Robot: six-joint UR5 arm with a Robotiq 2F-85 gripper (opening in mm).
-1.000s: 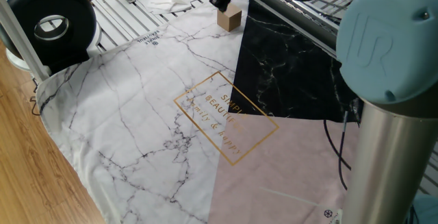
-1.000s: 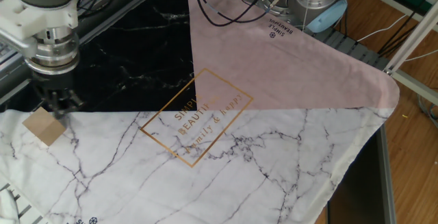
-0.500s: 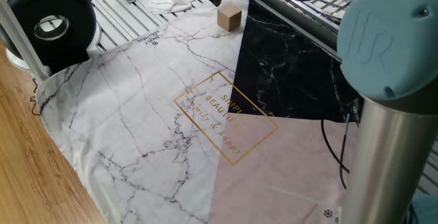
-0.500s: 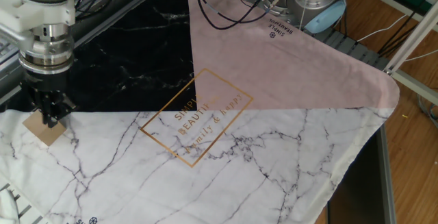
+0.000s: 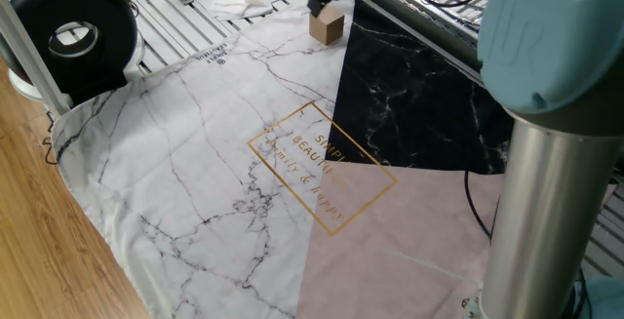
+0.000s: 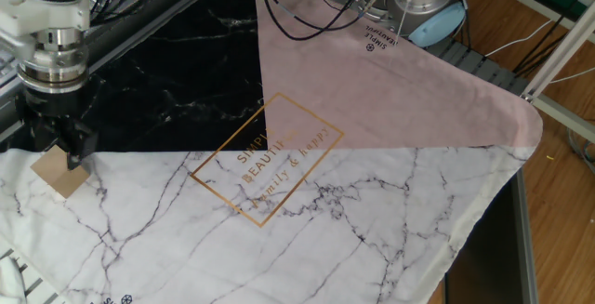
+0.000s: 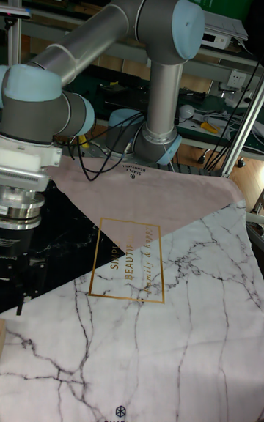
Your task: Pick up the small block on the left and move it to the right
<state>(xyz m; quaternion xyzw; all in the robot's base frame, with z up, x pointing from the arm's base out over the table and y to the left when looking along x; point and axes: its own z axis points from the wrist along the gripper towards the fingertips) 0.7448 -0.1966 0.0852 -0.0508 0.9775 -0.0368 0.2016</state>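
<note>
Gripper (image 6: 63, 148) shifting over small block (image 6: 59, 173) since a second ago, fingers now hovering above it, apparently spread, not yet clamping. Block sitting at left edge of marble cloth (image 6: 307, 230), unmoved. Grasp looking imminent. Tall view cropping block and fingertips; contact hard to confirm.

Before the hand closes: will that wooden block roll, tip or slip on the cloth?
The block looks like a squat cube with flat faces, so it will probably stay put rather than roll or tip. Plain wood that small is likely light and stiff, easy to lift. The cloth under it lies loose, so a sideways nudge from the hand could drag or wrinkle it.
</note>
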